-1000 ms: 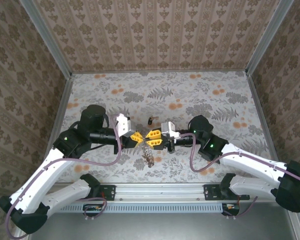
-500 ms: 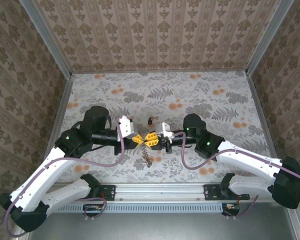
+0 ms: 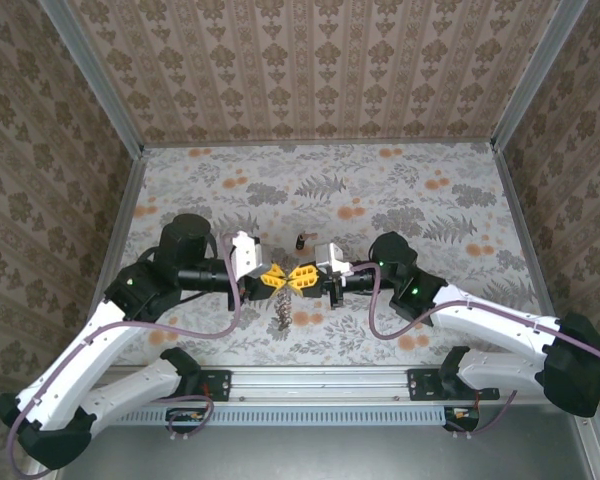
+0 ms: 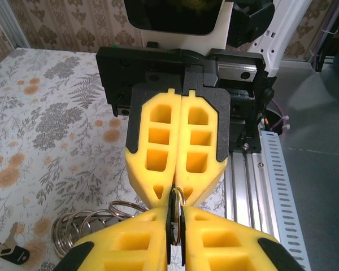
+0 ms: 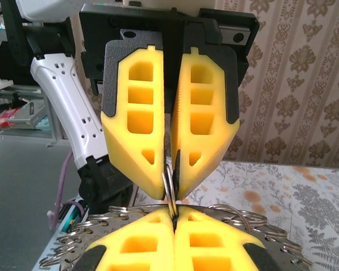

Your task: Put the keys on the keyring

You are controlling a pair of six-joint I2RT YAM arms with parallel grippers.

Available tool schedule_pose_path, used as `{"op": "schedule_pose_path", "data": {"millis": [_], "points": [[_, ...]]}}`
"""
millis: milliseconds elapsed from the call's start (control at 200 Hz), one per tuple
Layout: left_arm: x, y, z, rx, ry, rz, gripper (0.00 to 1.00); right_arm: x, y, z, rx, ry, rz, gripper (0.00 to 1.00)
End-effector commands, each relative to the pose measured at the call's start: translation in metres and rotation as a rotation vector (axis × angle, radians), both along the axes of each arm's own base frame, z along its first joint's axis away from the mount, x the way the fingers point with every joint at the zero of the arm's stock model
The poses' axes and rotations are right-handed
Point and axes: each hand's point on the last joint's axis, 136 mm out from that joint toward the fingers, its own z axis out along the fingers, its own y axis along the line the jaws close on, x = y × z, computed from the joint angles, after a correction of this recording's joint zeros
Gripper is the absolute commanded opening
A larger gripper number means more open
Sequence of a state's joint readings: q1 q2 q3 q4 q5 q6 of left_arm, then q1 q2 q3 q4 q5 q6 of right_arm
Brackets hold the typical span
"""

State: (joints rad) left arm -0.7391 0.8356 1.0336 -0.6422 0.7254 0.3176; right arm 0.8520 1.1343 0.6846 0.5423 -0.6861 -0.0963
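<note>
Left hand (image 3: 278, 280), right hand (image 3: 296, 279) tip to tip, only right pinched shut on keyring (image 4: 90, 224) loop, rest dangling. Black-headed key (image 4: 12, 252) lies apart on tabletop (image 3: 410, 190). Ring wire likely thin, stiff, slippery; pinch flat across loop.

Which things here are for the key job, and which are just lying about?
For the job: grey metal keyring of linked wire loops; small black-headed key; left end effector and right end effector, only the right pinching a loop.
Just lying about: flower-print table cover; silver metal rail.
</note>
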Motion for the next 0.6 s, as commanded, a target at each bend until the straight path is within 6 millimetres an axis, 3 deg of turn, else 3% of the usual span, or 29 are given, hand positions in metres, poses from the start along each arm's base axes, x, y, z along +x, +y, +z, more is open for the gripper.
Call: {"op": "schedule_pose_path", "data": {"millis": [0,110,250,595], "points": [[-0.006,0.001,0.005,-0.023,0.002,-0.025,0.15,-0.007,-0.005,0.031,0.106,-0.054,0.017,0.00],[-0.009,0.000,0.005,-0.023,0.012,-0.048,0.05,-0.010,-0.006,0.032,0.111,-0.052,0.028,0.00],[-0.009,-0.003,0.005,-0.023,0.026,-0.063,0.05,-0.012,-0.006,0.037,0.133,-0.047,0.042,0.00],[-0.013,0.000,0.017,-0.053,-0.006,-0.089,0.19,-0.010,-0.008,0.042,0.163,-0.060,0.028,0.00]]}}
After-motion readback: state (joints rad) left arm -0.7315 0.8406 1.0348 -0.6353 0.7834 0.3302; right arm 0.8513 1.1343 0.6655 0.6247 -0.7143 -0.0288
